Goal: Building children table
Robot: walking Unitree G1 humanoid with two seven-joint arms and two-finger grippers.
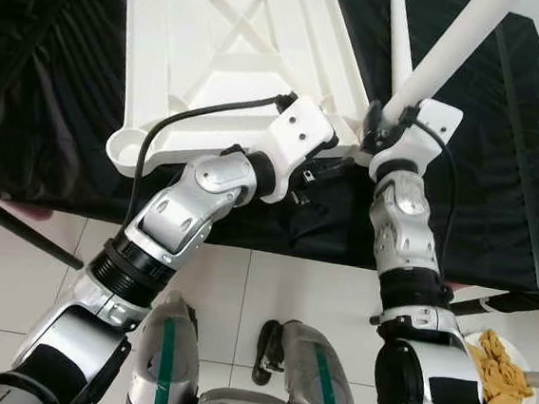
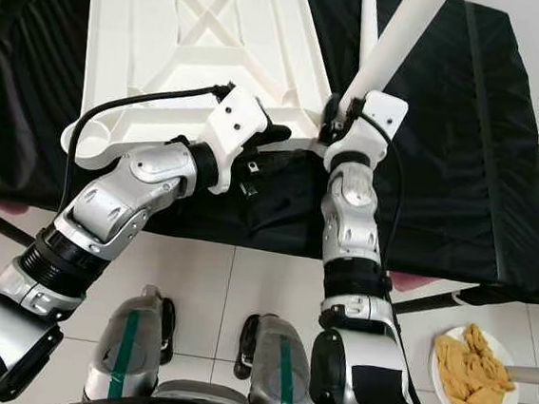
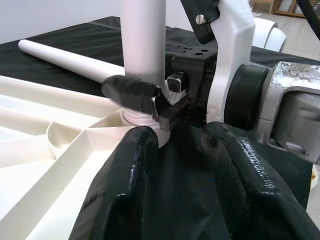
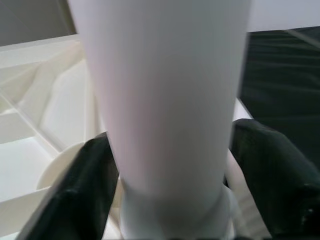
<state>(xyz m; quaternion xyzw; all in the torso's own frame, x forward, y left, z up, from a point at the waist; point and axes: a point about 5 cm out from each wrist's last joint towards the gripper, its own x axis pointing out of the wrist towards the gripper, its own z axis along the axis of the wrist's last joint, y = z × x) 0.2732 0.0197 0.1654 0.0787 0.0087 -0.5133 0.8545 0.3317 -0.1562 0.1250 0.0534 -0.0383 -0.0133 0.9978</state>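
One white tabletop [image 1: 231, 55] lies upside down on one black cloth [image 1: 502, 167]. Two white legs: one [image 1: 451, 52] stands upright at the tabletop's near right corner, the other [image 1: 400, 38] lies flat on the cloth just right of the tabletop. Two silver arms reach to that same corner, one left gripper [image 1: 326, 164] and one right gripper [image 1: 381, 117]. One yellow cloth sits on a round white base on the floor, well to the right of the tabletop.
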